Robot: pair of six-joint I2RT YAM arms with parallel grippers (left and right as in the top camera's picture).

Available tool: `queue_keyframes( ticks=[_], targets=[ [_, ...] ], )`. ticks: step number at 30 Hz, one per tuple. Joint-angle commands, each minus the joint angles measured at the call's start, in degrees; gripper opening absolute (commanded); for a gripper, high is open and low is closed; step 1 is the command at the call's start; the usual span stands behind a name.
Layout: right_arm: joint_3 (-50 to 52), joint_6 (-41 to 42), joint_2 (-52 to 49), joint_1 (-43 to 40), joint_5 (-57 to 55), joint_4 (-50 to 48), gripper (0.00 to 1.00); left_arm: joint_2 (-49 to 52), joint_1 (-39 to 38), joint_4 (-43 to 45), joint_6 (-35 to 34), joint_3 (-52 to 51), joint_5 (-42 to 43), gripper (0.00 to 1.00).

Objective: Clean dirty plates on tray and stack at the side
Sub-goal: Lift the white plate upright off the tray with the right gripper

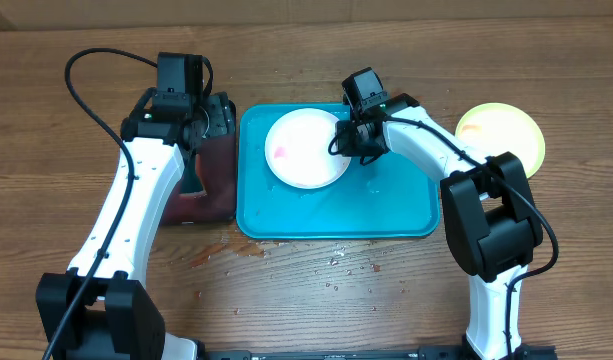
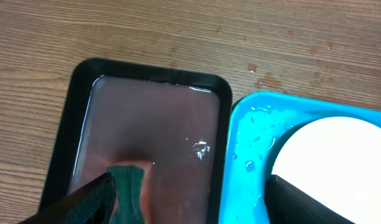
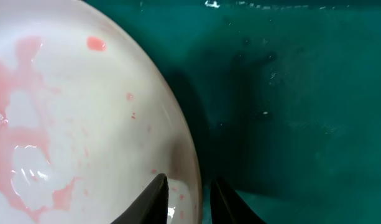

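- The left arm [image 1: 136, 200] rises from the near-left corner of the table [image 1: 286, 300] and reaches away from its base, its wrist over the black tray [image 2: 59, 143] just left of the turquoise tray [image 1: 386, 215].
- The left pincer [image 2: 190, 186] stands wide apart above the reddish water in the black tray and grips nothing. A green sponge [image 2: 129, 186] lies in that water, right beside one finger.
- The right arm [image 1: 426, 140] rises from the near-right corner, bends at the elbow and reaches leftward over the turquoise tray to the right edge of the white plate [image 1: 306, 150].
- The right pincer [image 3: 189, 186] is only narrowly parted and straddles the plate's rim — one finger over the plate, the other outside it. A dark sliver shows between the rim and the outer finger, so no clamp is seen.
- The white plate lies flat in the turquoise tray, toward its far-left part, with pink-red smears on its face.
- A pale green plate [image 1: 501, 135] sits on the table, just right of the turquoise tray.
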State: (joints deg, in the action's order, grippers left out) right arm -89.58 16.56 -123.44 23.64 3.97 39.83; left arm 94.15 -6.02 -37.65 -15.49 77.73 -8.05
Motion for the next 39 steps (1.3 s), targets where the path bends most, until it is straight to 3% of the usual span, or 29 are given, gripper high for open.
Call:
queue_keyframes(
  ticks=[1,14,16,18,25,33,39],
  targets=[
    [-0.7,-0.3,-0.3,0.0,-1.6,-1.1,0.25,-0.5,-0.4,0.2,0.0,0.8,0.7,0.77],
    [-0.5,-0.6,-4.3,0.2,-1.4,-1.4,0.25,-0.5,-0.4,0.2,0.1,0.8,0.7,0.77],
    [-0.5,-0.7,-4.5,0.2,-1.4,-1.2,0.2,-0.5,-0.4,0.2,0.1,0.8,0.7,0.77],
    [-0.5,-1.8,-4.5,0.2,-1.4,-1.2,0.04,-0.5,-0.4,0.2,0.1,0.8,0.7,0.77],
    [-3.3,-3.6,-4.0,-0.1,-2.3,2.9,0.04,-0.5,-0.4,0.2,0.1,0.8,0.6,0.77],
    [-10.7,-3.5,2.6,-0.9,-25.9,12.4,0.04,-0.5,-0.4,0.2,0.1,0.8,0.6,0.77],
    [-12.5,-6.3,9.3,-0.5,-39.3,14.0,0.04,-0.5,-0.4,0.2,0.1,0.8,0.6,0.77]
  ],
)
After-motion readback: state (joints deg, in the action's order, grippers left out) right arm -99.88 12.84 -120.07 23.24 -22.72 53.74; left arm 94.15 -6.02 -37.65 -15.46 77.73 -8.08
